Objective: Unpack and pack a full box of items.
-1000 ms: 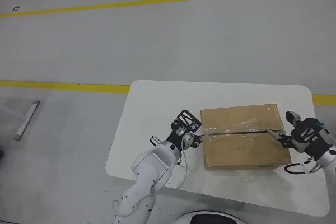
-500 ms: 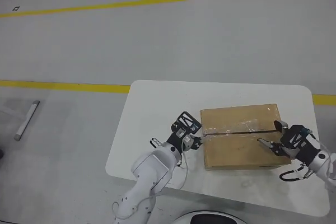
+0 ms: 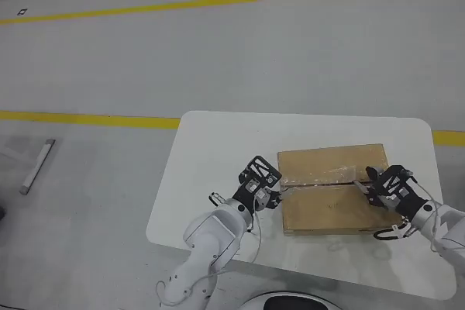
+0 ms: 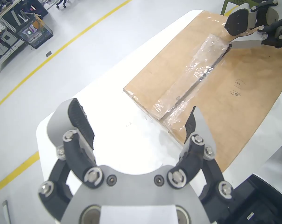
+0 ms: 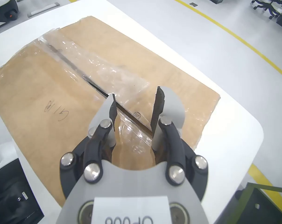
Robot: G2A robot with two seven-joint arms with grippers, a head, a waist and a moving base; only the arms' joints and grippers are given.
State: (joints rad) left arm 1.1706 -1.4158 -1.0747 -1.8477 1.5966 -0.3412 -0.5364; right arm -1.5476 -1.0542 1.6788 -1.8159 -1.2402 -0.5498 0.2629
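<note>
Jaws on both arms stand parted and hold nothing. The left gripper's (image 4: pixel 134 108) are spread wide, with the near end of the box (image 3: pixel 333 209) just ahead of them and slightly to one side. The right gripper's (image 5: pixel 136 94) are parted more narrowly and straddle the seam (image 5: pixel 94 86) at the box's other end, one fingertip (image 4: pixel 243 43) apparently touching the clear tape (image 5: pixel 113 71) there. The box sits shut on the table (image 3: pixel 217 155), between the two grippers, and nothing braces it. If the right fingertip pushes along the seam, the whole box may well slide toward the left jaws instead of opening. The tape looks slick and crumpled, so the tip could skate over it, or snag a loose fold and drag or tilt the box. Tape across the ends might also hold the lid together.
</note>
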